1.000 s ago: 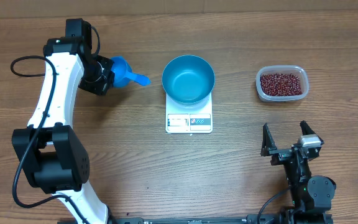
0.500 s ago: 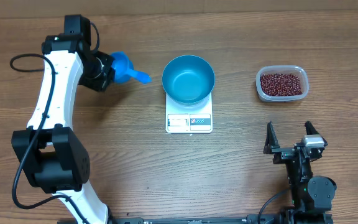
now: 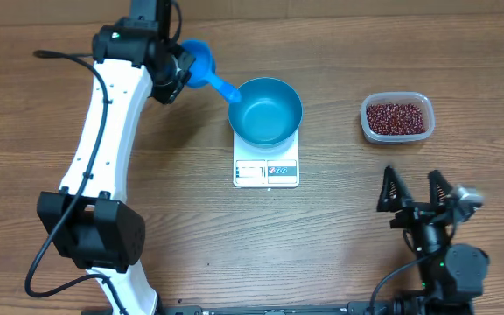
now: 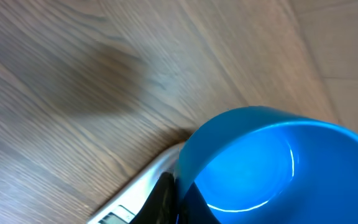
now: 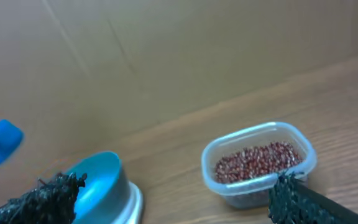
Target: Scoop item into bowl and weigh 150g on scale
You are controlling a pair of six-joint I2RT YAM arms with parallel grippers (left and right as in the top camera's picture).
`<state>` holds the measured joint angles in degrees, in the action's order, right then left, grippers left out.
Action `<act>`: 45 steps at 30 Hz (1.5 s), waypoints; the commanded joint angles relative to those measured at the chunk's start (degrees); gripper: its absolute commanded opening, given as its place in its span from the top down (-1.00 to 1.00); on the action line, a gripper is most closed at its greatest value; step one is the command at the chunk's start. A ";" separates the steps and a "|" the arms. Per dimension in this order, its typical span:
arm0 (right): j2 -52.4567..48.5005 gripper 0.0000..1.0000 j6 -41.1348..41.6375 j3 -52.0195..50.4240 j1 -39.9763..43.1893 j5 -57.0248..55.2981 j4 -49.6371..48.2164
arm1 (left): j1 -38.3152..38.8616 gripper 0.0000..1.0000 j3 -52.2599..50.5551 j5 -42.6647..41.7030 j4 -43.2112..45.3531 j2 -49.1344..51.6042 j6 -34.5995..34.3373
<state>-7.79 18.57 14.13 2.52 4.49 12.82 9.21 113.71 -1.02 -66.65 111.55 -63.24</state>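
The left arm is stretched way out toward the far side of the tabletop (image 3: 339,236), and the left gripper (image 3: 178,70) is clamped shut on the blue scoop (image 3: 201,63). It's got it by the cup end. The handle sticks out diagonally toward the bowl (image 3: 265,112), with the tip right at the bowl's far-left rim. Can't tell from above whether it's actually touching the rim or just hanging over it.

The bowl is round and blue, and it sits right on top of the white scale (image 3: 266,172). It covers the back part, so only the front strip with the display peeks out on the near side. The left wrist camera gives a close-up of a curved blue shape with a white corner of the scale under it, a bit blurry.

The beans (image 3: 397,117) sit in the clear plastic tub (image 3: 365,122), off to the right of the bowl and well apart from it, at about the same depth on the tabletop. The right wrist camera looks toward that tub, with the red-brown beans heaped inside.

The right gripper (image 3: 410,182) sits at the near right corner with its jaws spread wide, holding nothing. Its fingers point toward the tub but stop well short of it.
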 commanded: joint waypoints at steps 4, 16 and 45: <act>-17.75 -1.00 4.15 18.45 -0.26 4.94 7.37 | 2.71 0.91 2.40 1.31 0.02 -1.09 -11.72; -53.13 -1.00 20.74 31.58 -0.28 50.64 -18.78 | 4.83 0.91 2.40 -2.27 0.26 -1.09 -19.30; -68.70 -0.75 40.96 31.58 -17.86 20.96 -36.59 | 14.40 0.91 2.38 -3.04 -0.44 -1.09 -28.68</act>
<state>-76.99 60.86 44.82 -15.09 27.40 -24.60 22.52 114.69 -4.91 -66.92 111.55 -90.96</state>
